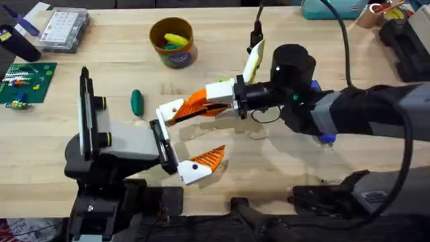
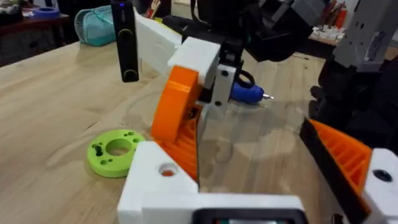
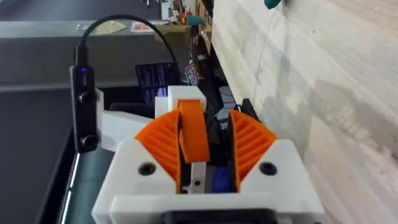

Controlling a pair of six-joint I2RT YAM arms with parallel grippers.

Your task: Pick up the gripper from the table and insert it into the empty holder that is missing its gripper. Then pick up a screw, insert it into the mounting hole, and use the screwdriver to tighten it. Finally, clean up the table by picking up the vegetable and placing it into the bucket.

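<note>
**Orange finger at the holder plate**

Where the right arm reaches in across the middle of the overhead view, the right gripper [image 1: 222, 101] has its two ribbed orange pads open around the gripper [image 1: 195, 101], a long orange wedge on a white plastic block. In the right wrist view that wedge [image 3: 191, 140] stands edge-on between the pads, with a gap between it and the right-hand pad. Its white block meets the upper end of the holder [image 1: 163, 144], the flat black plate at the front of the grey-and-black left arm. The lower end of the plate carries a second ribbed orange finger [image 1: 201, 163] on its white block.

The left gripper [image 2: 261, 180] stands with its jaws apart, one side a white block with a round hole, the other a ribbed orange wedge; nothing lies between them.

The table [image 1: 282, 175] is pale wooden planking with visible grain. On it lie a green vegetable [image 1: 137, 102], smooth and oblong, just left of the orange finger, and the round yellow-orange bucket [image 1: 173, 42] farther back, with yellow and green pieces inside. The left wrist view shows a lime-green ring-shaped disc [image 2: 117, 151] flat on the wood and the blue-handled screwdriver [image 2: 249, 93] behind the white block. A green circuit board [image 1: 25, 82] and a clear plastic parts box [image 1: 64, 28] sit at the far left.
</note>
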